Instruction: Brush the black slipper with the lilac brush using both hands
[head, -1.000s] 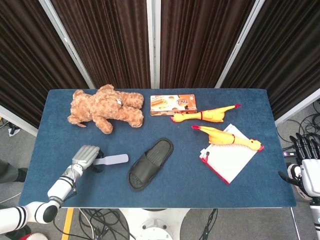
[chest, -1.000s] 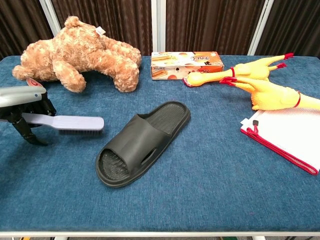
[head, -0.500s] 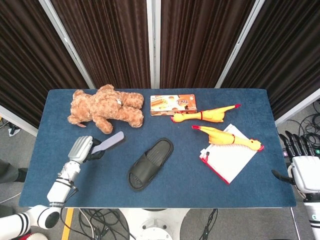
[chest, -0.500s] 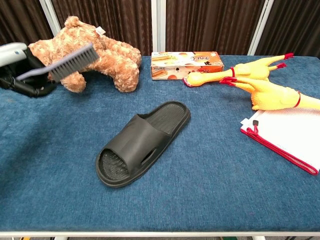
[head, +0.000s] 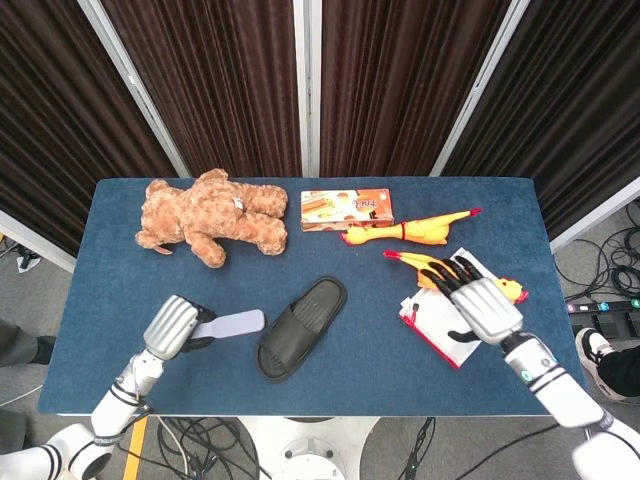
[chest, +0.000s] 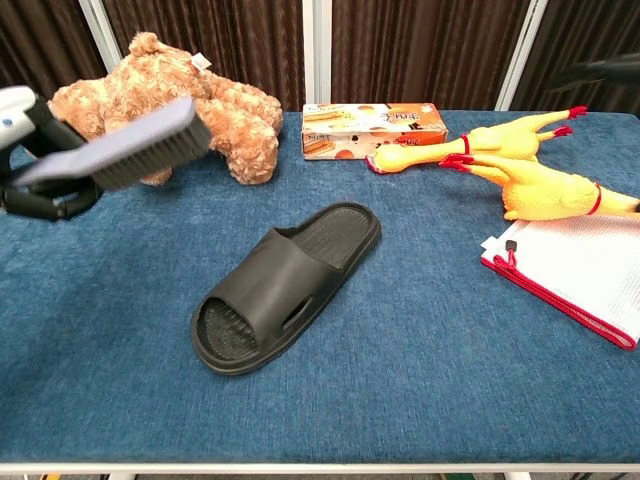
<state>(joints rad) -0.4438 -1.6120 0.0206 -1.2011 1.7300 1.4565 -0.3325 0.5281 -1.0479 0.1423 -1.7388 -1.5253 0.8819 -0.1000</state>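
Note:
The black slipper (head: 300, 328) (chest: 285, 285) lies sole down near the table's front middle, toe end toward the front left. My left hand (head: 172, 325) (chest: 30, 150) grips the handle of the lilac brush (head: 232, 323) (chest: 125, 155), held above the table just left of the slipper, with the bristle head pointing toward it and apart from it. My right hand (head: 480, 305) hovers with its fingers spread and nothing in it, over the white pouch and the nearer rubber chicken, well right of the slipper.
A brown teddy bear (head: 212, 215) (chest: 165, 100) lies at the back left and an orange snack box (head: 346, 210) (chest: 375, 128) at the back middle. Two yellow rubber chickens (head: 410, 230) (chest: 530, 180) and a red-trimmed white pouch (head: 440, 335) (chest: 575, 270) take up the right side.
My right hand has swung in from beyond the table's right edge to above the pouch. My left hand has carried the brush forward and right, closer to the slipper.

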